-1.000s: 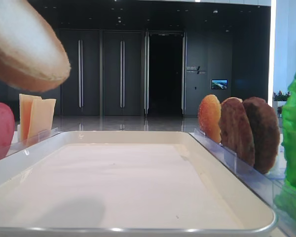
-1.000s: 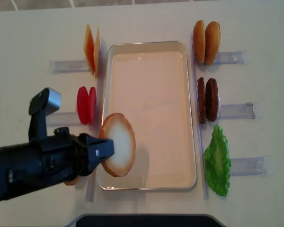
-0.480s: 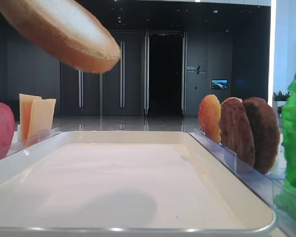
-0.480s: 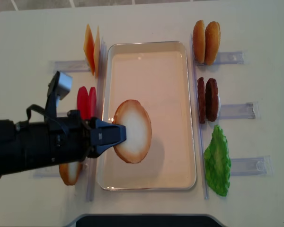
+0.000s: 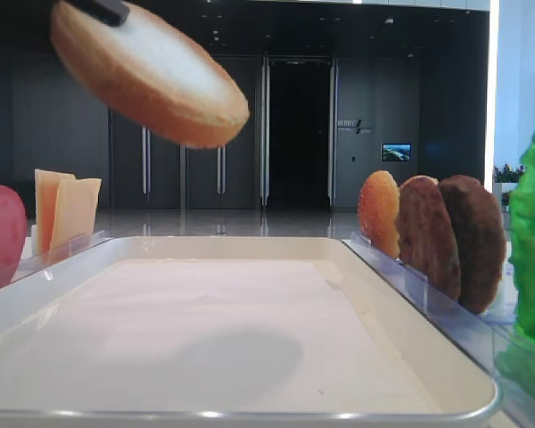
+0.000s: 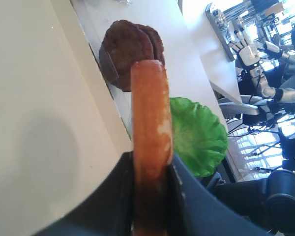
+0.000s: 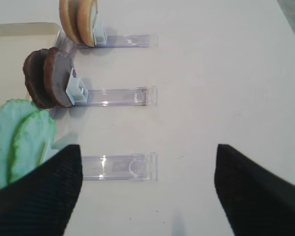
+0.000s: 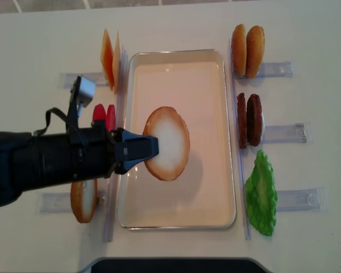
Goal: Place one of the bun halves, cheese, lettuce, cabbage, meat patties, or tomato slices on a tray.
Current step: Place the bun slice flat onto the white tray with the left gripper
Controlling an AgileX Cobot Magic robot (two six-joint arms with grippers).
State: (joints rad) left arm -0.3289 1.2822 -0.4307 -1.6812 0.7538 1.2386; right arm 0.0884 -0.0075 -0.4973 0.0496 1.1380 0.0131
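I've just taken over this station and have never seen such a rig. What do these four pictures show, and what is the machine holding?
This is a two-armed robot at a pale table. The overhead picture shows everything: the black left arm's gripper is shut on a round golden-brown bun half, held above the large cream-white rectangular tray. The low picture looks along the tray from one end, the bun hanging above it. The left wrist camera sees the bun edge-on between the jaws. The right wrist camera looks down past its open gripper at clear plastic racks. Racks beside the tray hold thin yellow-orange cheese slices, pinkish-red tomato discs, dark brown meat patties, bright green crinkly lettuce and more buns.
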